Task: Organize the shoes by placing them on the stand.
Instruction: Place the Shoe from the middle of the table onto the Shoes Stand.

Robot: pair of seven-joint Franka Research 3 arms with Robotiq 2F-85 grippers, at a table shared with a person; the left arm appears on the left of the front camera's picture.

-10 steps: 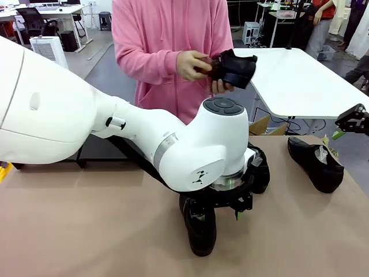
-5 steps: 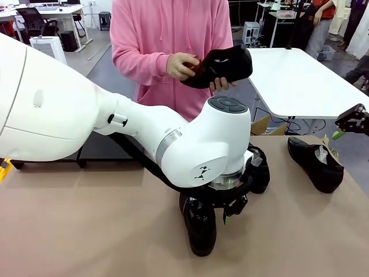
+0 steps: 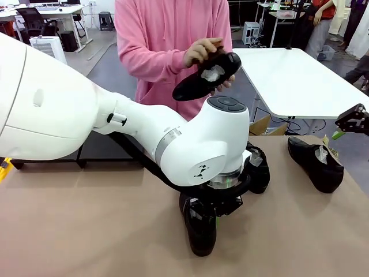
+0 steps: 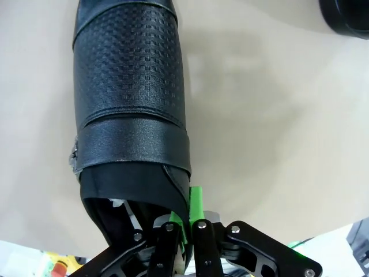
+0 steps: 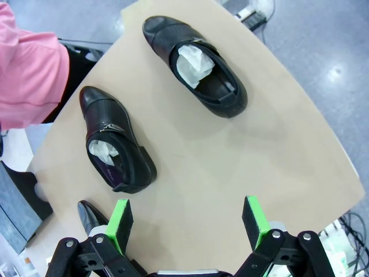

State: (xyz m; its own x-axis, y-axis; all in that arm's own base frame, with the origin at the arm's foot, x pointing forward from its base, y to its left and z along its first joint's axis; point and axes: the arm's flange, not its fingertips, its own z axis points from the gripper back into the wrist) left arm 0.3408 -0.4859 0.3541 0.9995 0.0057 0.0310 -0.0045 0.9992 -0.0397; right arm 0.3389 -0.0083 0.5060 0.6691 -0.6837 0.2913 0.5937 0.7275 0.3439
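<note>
My left gripper (image 3: 216,218) is down at the table's middle, shut on the heel rim of a glossy black shoe (image 3: 199,229). In the left wrist view the green pads (image 4: 196,203) pinch that shoe (image 4: 130,98) at its collar, toe pointing away. A second shoe (image 3: 258,168) lies just behind the arm. A third shoe (image 3: 316,163) with white paper lies at the right. The person holds a fourth shoe (image 3: 207,78) in both hands above the table. My right gripper (image 5: 187,222) hangs open, high over two shoes (image 5: 199,66) (image 5: 115,141). The black stand (image 3: 101,149) sits behind my left arm.
The brown table (image 3: 86,231) has free room at the left and front. A white table (image 3: 300,81) stands behind at the right. A cardboard box (image 3: 265,126) sits just past the far edge.
The person has turned the held shoe over, so its paper stuffing shows. The green pad of my left gripper has moved in toward the shoe's heel.
</note>
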